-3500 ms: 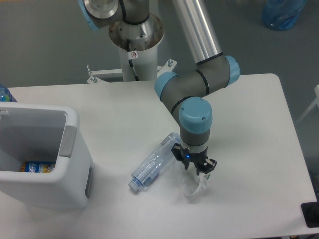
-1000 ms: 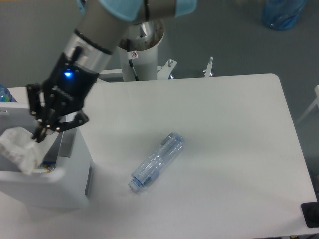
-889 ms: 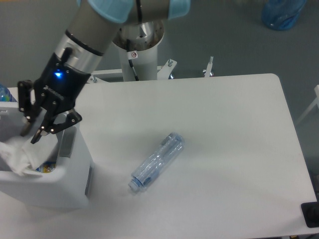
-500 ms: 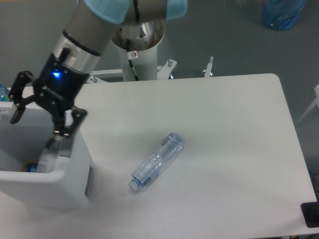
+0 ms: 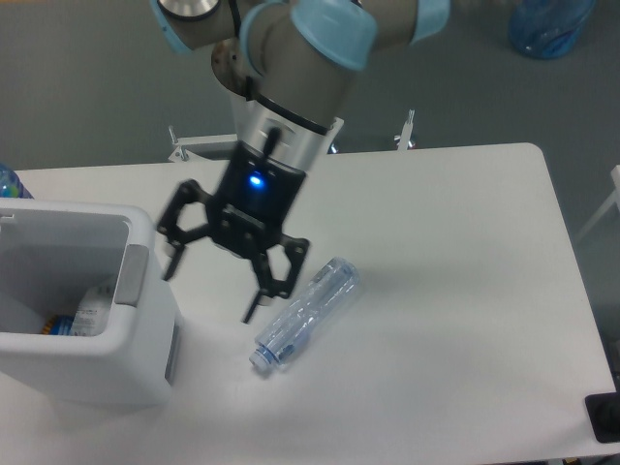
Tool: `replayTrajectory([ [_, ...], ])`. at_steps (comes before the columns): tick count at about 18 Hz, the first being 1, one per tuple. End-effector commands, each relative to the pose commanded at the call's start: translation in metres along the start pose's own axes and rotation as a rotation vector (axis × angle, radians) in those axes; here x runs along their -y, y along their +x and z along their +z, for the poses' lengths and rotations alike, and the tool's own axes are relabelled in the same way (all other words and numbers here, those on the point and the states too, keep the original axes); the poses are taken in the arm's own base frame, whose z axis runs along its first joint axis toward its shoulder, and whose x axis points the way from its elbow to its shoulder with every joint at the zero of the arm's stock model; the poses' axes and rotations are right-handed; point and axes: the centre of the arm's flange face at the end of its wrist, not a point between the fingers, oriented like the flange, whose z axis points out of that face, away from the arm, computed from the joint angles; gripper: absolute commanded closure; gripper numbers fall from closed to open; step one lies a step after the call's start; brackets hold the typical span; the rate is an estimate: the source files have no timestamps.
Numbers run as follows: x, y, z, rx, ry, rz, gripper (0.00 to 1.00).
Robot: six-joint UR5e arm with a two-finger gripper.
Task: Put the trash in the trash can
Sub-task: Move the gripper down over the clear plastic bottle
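Claw [image 5: 213, 289] spread wide and empty, hanging left of centre between trash can [image 5: 136, 373] and bottle [image 5: 305, 313]. You should centre it over the bottle's mid-body, fingers across the long axis, before you descend. The bottle lies on the surface [image 5: 465, 291] at lower centre: crushed, clear, bluish-labelled, cap pointing lower left. Wrapper [image 5: 92, 308] sits inside the can.

Crushed clear bottle [image 5: 305, 315]: bluish label, lying on side, diagonal, cap toward table's front edge, mid-table. Crumpled clear wrapper [image 5: 94, 308]: inside trash can. Trash can [image 5: 136, 363]: white, boxy, open-topped, upright at table's front-left corner.
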Motion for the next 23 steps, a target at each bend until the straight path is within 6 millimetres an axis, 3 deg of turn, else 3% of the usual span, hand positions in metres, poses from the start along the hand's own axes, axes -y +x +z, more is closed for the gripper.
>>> replayTrajectory([
  [5, -0.06, -0.014, 0.035, 0.005, -0.135, 0.026, 0.0],
  [9, -0.086, -0.019, 0.067, -0.017, -0.209, -0.008, 0.0],
  [12, -0.109, -0.014, 0.108, -0.006, -0.343, 0.0, 0.0],
  [14, -0.11, -0.001, 0.126, -0.007, -0.397, 0.024, 0.0],
  [18, -0.134, 0.005, 0.152, -0.022, -0.5, 0.016, 0.0],
  [23, -0.134, 0.024, 0.187, 0.039, -0.633, 0.111, 0.0],
])
